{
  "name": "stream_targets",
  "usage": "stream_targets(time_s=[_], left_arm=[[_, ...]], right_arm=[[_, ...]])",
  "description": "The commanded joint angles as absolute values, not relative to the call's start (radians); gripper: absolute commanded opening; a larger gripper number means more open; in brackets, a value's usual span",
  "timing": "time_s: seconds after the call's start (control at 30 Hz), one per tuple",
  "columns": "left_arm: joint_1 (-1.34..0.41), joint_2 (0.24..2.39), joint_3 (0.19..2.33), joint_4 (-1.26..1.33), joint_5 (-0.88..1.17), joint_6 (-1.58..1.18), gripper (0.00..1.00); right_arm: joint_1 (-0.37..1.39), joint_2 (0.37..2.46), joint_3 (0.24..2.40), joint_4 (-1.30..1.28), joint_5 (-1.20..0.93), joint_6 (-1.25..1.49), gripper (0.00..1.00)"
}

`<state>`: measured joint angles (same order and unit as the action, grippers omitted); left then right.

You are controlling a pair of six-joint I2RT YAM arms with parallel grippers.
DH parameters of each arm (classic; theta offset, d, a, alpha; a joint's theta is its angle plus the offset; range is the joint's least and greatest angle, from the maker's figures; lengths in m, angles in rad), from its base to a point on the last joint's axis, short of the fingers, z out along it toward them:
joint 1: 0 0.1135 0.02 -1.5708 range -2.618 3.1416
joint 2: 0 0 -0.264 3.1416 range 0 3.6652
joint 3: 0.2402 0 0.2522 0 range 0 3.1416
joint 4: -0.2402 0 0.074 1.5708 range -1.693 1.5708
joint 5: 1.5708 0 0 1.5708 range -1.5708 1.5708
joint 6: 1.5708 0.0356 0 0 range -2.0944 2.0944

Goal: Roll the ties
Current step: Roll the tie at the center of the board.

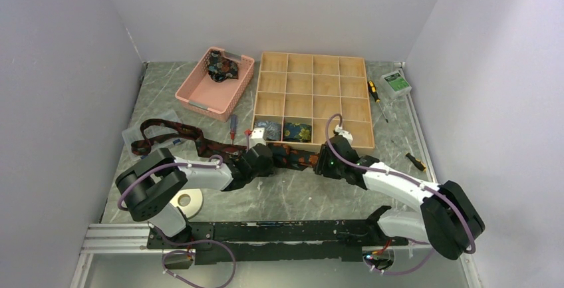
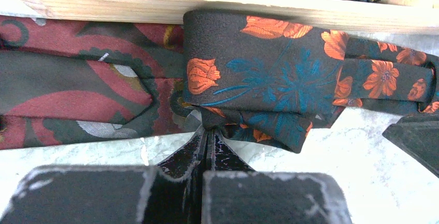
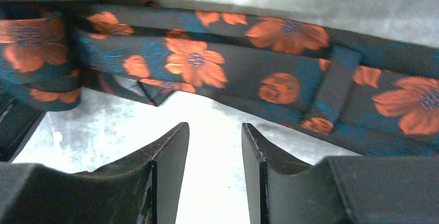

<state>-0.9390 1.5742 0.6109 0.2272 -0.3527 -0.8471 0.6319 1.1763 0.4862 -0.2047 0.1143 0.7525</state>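
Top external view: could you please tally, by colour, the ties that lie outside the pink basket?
Black fabric tie with orange flowers: 1
Maroon paisley fabric tie: 1
Navy rolled tie, yellow print: 1
Pale grey rolled tie: 1
Total: 4

Folded end of dark orange-flowered fabric tie [image 2: 269,74] sits tight against front wall of pale wooden divided box [image 2: 129,6], no passage behind. Grey marbled bench [image 3: 217,110] free on near side. Maroon patterned tie [image 2: 77,94] blocks left. Left gripper [image 2: 207,133] and right gripper [image 3: 215,136] crowd flowered tie.
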Motion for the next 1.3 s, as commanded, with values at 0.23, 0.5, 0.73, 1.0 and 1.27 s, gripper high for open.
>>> stream_targets(time_s=[0.23, 0.5, 0.73, 1.0, 1.27], left_arm=[[-0.937, 1.589, 0.622, 0.201, -0.294, -0.814, 0.03], [-0.937, 1.573, 0.634, 0.176, -0.277, -0.800, 0.04], [-0.939, 1.436, 0.578, 0.094, -0.209, -0.811, 0.10], [-0.936, 1.196, 0.529, -0.057, -0.291, -0.831, 0.12], [-0.800, 1.192, 0.477, 0.090, -0.132, -0.814, 0.08]], right_arm=[[0.478, 1.247, 0.454, -0.264, 0.116, 0.812, 0.41], [0.438, 1.246, 0.517, -0.270, 0.127, 0.708, 0.42], [0.461, 1.089, 0.528, -0.244, -0.075, 0.655, 0.59], [0.495, 1.184, 0.551, 0.049, -0.320, 0.798, 0.66], [0.561, 1.370, 0.661, 0.180, -0.302, 0.885, 0.67]])
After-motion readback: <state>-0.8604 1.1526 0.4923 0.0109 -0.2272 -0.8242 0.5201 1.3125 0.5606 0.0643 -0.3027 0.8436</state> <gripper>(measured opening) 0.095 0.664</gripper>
